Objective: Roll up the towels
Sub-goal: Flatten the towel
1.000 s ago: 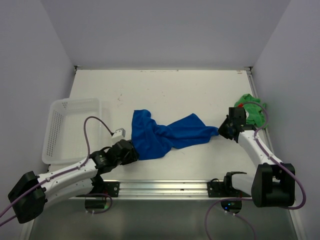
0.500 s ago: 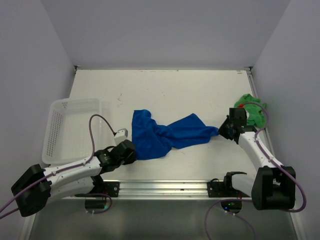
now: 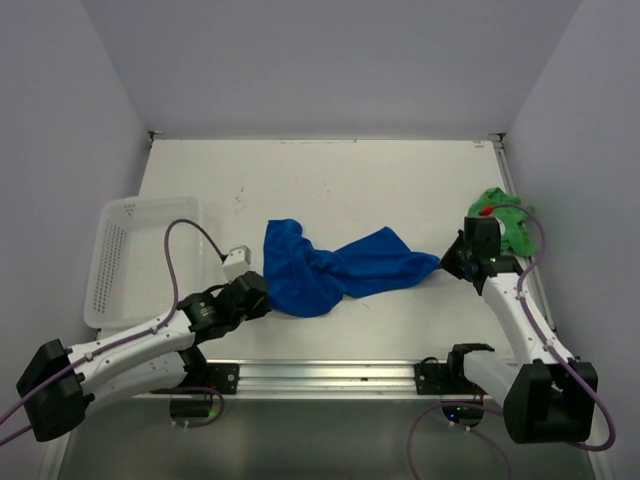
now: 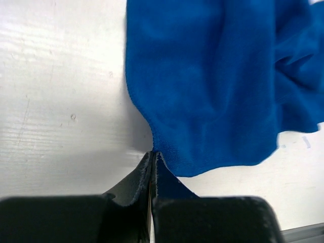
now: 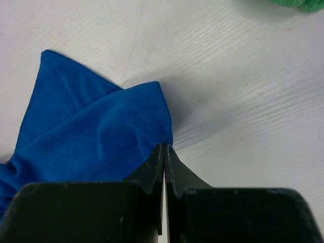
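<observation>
The blue towel [image 3: 330, 268] lies crumpled and stretched across the middle of the table. My left gripper [image 3: 262, 298] is shut at the towel's near-left edge. In the left wrist view, the blue towel [image 4: 212, 76] is drawn to a point between the left gripper's [image 4: 153, 154] closed tips. My right gripper [image 3: 445, 262] is shut on the towel's right corner. The right wrist view shows that corner of the blue towel [image 5: 96, 136] pinched at the right gripper's [image 5: 165, 148] tips. The green towel [image 3: 505, 222] sits bunched at the table's right edge, behind the right wrist. A strip of the green towel [image 5: 298, 4] shows there.
A white mesh basket [image 3: 140, 255] stands at the left side of the table, just beyond my left arm. Grey walls close in the table on three sides. A metal rail [image 3: 330, 375] runs along the near edge between the arm bases.
My left gripper has closed from open onto the blue towel's near-left edge, and its arm has shifted slightly. The right gripper has stayed shut and drifted a little to the right.
</observation>
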You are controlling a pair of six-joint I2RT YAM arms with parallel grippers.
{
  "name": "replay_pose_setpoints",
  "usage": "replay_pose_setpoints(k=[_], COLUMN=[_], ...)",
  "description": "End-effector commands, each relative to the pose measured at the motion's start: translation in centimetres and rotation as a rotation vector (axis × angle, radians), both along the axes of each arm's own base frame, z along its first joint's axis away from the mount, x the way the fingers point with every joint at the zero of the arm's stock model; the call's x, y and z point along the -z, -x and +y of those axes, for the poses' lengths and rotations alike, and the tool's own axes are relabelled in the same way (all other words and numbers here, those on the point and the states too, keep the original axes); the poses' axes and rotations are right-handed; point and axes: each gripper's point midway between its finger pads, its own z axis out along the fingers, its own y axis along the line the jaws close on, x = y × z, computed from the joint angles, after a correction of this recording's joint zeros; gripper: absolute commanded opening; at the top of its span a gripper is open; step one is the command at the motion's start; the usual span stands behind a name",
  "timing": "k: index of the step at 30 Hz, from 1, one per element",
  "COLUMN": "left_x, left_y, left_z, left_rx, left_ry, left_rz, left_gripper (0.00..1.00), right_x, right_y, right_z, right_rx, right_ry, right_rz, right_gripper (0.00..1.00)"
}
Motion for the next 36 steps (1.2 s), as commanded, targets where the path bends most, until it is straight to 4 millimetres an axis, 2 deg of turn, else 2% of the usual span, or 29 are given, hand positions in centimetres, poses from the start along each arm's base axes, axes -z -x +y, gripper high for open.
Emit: replay_pose_setpoints(k=[1,9,13,15,16,18,19,22,27,29,32,36], left_x=[-4.4,-8.3,-10.4,-11.2,-12.3,-13.0,-13.9,-14.8,-15.5,-15.6,-15.9,-14.5], left_y=[-2.2,-4.7,-7.2,-8.6,-9.2,-10.1,-10.5,-11.0,-12.3,-12.6,-12.7,-12.4], left_z=[0.0,0.2,-0.6,-0.2,-0.3,0.1,-0.2,-0.7,-1.3,-1.1,-1.0,-1.1], left_rx=[-0.054,-0.084,-0.069,-0.074,-0.078,-0.086,-0.084,-0.068,-0.046,-0.044,-0.032,0.0], left_ry=[0.002,-0.06,-0.022,-0.02,-0.013,-0.032,-0.021,-0.003,0.053,0.065,0.075,0.055], left_rz=[-0.117,-0.22,-0.257,-0.272,-0.29,-0.298,-0.314,-0.326,-0.331,-0.328,-0.346,-0.338], left_gripper=[0.0,0.0,0.0,0.0,0.0,0.0,0.0,0.0,0.0,0.0,0.0,0.0], right_x=[-2.6,-5.6,-7.4,-7.6,-7.6,-7.1,-6.9,-6.2,-7.0,-6.7,-5.0,-2.5], right_y=[-0.3,-1.0,-1.8,-2.1,-2.2,-2.2,-2.1,-1.9,-2.4,-2.2,-1.4,-0.1], right_z=[-0.5,-0.3,-0.5,-0.4,0.0,0.1,0.1,0.2,0.2,0.1,-0.2,-0.3], right_rx=[-0.002,0.007,0.025,0.023,0.018,0.019,0.021,0.02,0.026,0.034,0.048,0.051], right_ry=[0.035,0.013,0.018,0.01,-0.008,-0.02,-0.024,-0.029,-0.04,-0.037,-0.023,-0.022], right_rz=[-0.044,-0.115,-0.153,-0.151,-0.15,-0.148,-0.145,-0.142,-0.164,-0.129,-0.07,-0.038], right_gripper=[0.0,0.0,0.0,0.0,0.0,0.0,0.0,0.0,0.0,0.0,0.0,0.0])
